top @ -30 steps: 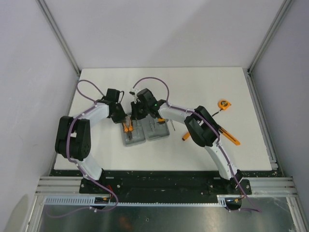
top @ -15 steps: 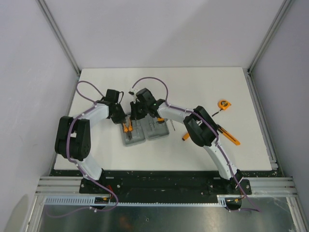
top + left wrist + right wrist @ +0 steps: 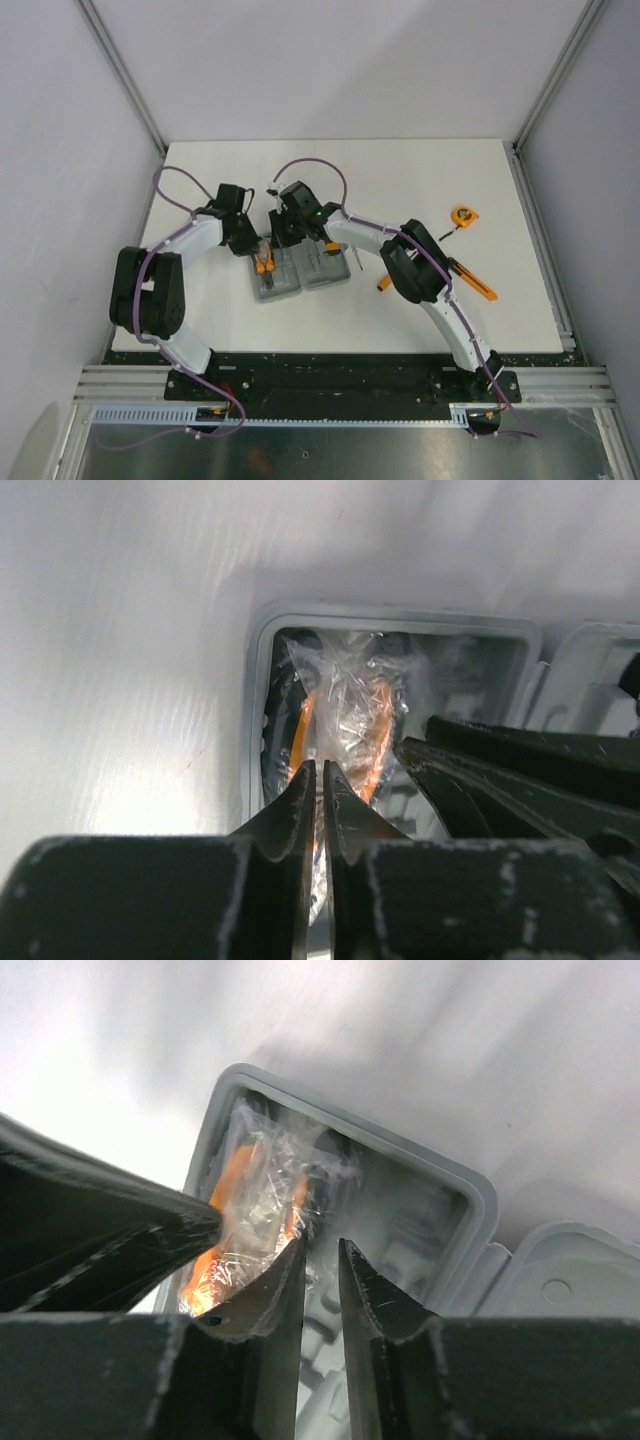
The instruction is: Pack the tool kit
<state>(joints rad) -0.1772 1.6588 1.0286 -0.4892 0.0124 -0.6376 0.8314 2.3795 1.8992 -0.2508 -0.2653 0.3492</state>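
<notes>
Your left gripper (image 3: 320, 767), nearly closed, meets the film-wrapped orange pliers (image 3: 345, 720) in the grey plastic case (image 3: 400, 615), hold unclear; your right gripper (image 3: 322, 1247) is slightly parted, empty.

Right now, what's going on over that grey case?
Both arms are working over the open grey case. The left gripper, nearly shut, and the right gripper, slightly parted, sit over a plastic-wrapped orange-handled tool lying in one half. A tape measure and an orange-and-black tool lie outside on the table.
</notes>
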